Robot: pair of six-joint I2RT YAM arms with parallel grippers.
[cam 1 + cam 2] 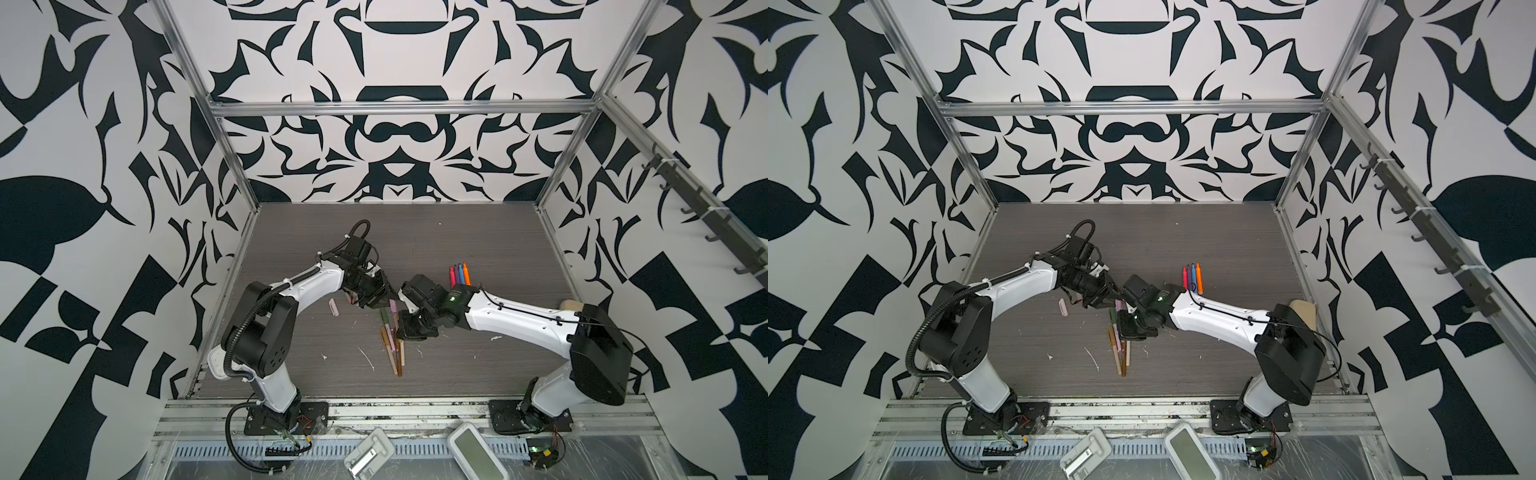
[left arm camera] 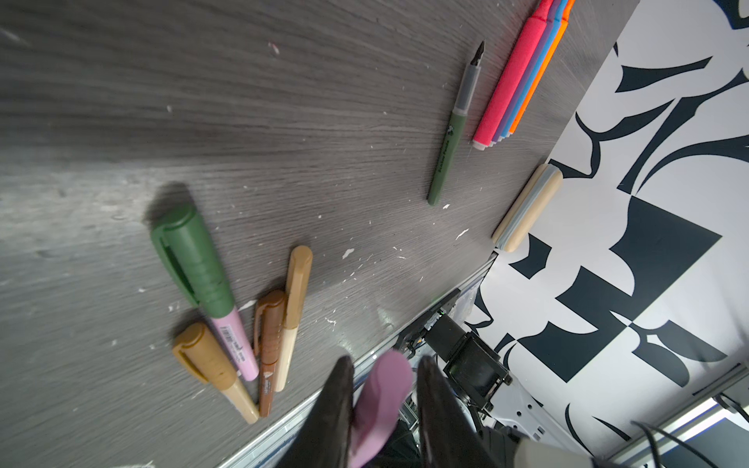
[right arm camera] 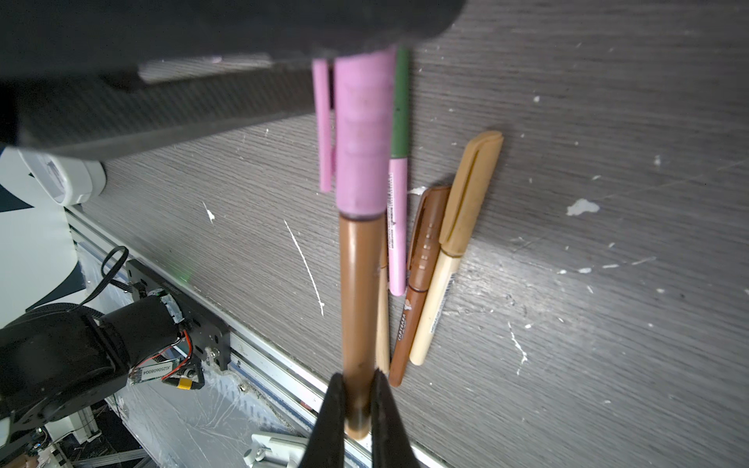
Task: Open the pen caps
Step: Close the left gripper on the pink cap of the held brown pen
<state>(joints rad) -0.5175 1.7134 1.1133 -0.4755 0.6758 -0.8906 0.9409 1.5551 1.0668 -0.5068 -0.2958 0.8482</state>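
My right gripper (image 3: 357, 375) is shut on the tail of a brown pen (image 3: 358, 291), held above the table. The pen's pink cap (image 3: 362, 133) is still on. My left gripper (image 2: 385, 360) stands open around that pink cap (image 2: 383, 389): one finger touches it and a narrow gap shows at the other. Both grippers meet mid-table in both top views (image 1: 388, 297) (image 1: 1121, 330). Under them lie several capped pens (image 1: 392, 349), among them a green-capped pink one (image 2: 194, 259), a brown one (image 3: 421, 259) and a tan-capped one (image 3: 470, 186).
An uncapped green pen (image 2: 446, 158) lies next to a row of bright pens (image 1: 459, 274). A loose pale pink cap (image 1: 333, 306) lies near the left arm. A beige block (image 2: 527, 206) sits at the right wall. Two white devices (image 1: 370, 457) (image 1: 478, 455) lie beyond the front rail.
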